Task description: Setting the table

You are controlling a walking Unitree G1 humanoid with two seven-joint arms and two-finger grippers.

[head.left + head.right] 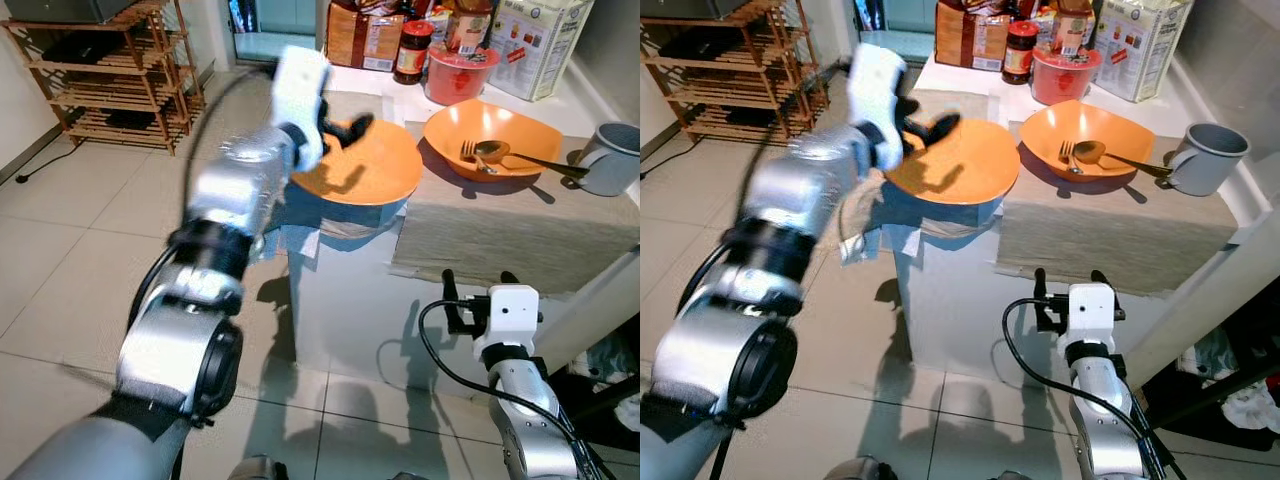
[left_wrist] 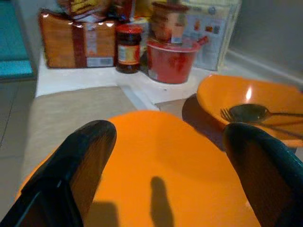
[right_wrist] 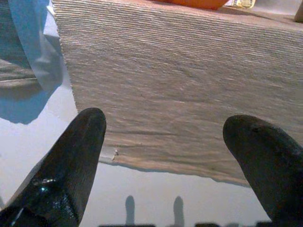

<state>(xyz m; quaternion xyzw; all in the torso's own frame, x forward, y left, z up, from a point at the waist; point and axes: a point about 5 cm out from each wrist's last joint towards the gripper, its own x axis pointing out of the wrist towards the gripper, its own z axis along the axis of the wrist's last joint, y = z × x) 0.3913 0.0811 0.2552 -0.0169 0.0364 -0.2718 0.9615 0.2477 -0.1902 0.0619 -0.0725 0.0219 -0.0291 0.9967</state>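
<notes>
A shallow orange bowl [image 1: 375, 170] sits at the table's left end, on a beige placemat [image 1: 300, 225]. My left gripper [image 1: 345, 130] hovers over that bowl's left rim, fingers open and spread, nothing between them; in the left wrist view the left gripper [image 2: 169, 130] frames the bowl [image 2: 161, 161]. A second orange bowl [image 1: 495, 135] to the right holds a fork and a spoon [image 1: 482, 152]. A grey mug [image 1: 612, 160] stands at the far right. My right gripper [image 1: 478, 277] is open, low in front of the table, facing the hanging beige placemat [image 3: 165, 71].
A red tub [image 1: 460, 72], a jar [image 1: 412, 50] and food boxes [image 1: 540, 40] crowd the back of the table. A wooden shelf [image 1: 110, 70] stands on the tiled floor at far left. The beige placemat [image 1: 500, 235] overhangs the table's front edge.
</notes>
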